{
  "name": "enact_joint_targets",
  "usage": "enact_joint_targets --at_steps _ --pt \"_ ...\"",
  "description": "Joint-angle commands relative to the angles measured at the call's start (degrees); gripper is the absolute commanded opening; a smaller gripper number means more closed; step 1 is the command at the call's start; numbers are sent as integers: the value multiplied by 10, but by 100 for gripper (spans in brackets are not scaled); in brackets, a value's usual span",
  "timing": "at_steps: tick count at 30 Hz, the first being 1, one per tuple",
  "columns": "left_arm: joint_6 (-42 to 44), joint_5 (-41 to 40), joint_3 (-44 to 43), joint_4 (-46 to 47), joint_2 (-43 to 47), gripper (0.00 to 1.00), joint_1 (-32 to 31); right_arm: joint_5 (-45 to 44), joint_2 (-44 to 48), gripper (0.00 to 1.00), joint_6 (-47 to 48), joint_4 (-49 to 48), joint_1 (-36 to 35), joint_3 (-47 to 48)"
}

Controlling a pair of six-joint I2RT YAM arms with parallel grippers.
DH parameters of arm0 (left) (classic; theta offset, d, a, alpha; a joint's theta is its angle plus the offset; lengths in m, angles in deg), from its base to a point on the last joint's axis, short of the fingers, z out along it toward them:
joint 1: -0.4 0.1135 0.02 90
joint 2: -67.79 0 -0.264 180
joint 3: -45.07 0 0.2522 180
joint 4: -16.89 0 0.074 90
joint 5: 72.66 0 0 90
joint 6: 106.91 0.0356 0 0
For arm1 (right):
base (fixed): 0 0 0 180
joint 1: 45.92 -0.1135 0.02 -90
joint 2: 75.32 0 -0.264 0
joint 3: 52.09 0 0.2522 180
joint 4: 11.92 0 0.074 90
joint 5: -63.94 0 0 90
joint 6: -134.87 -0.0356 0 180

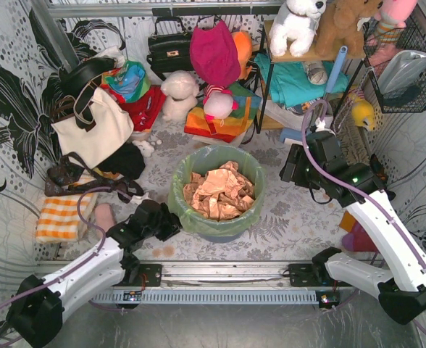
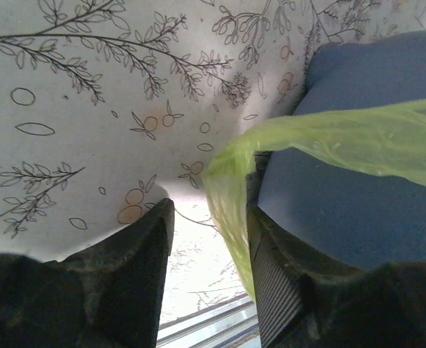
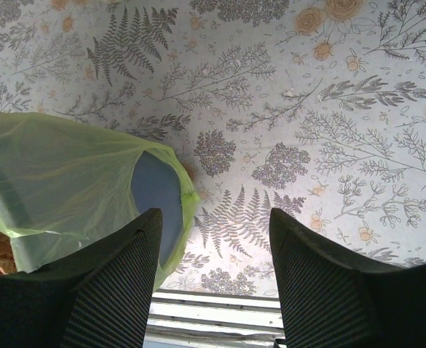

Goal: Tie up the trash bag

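Trash bag (image 1: 211,155), light green and thin, lines a blue bin (image 2: 358,217) at the middle of the worktop (image 1: 285,217), its mouth wide open and untied over a heap of crumpled tan paper (image 1: 216,192). The left end effector (image 1: 168,220) sits low at the bag's near-left rim, and its wrist camera shows why. A fold of the film spilling over the bin's lip hangs in the gap between the two fingers (image 2: 144,261), lying against one of them. The jaws stand apart and nothing is pinched. That placement looks like the set-up for gathering a first corner of the rim.

The right end effector (image 3: 214,225) hangs off the bin's far-right side with its jaws apart and empty. The bag is beside it rather than between its fingers. It seems poised to take the opposite edge once the left has a hold.

A grey floral-print cloth covers the worktop, and a metal rail (image 1: 220,274) runs along its near edge by the arm bases. Patterned fabric also covers the walls. Along the back lie a white canvas tote (image 1: 90,130), a black handbag (image 1: 169,51) and plush toys (image 1: 296,25). A wire basket (image 1: 408,65) hangs at right, and an orange checked cloth (image 1: 57,217) lies at left.
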Motion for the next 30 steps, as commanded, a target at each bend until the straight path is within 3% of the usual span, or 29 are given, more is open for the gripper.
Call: enact_joint_targets --at_steps 1,5,20,30 --pt "11 3 11 11 0 49 10 -7 9 60 11 4 3 -10" --pt "13 2 12 3 5 40 13 -9 12 60 11 4 3 -12" --pt "25 -2 28 5 -3 26 27 -7 17 60 10 -9 3 -35" --pt "49 -7 -15 -27 -1 12 31 -3 22 58 1 -22 9 -73"
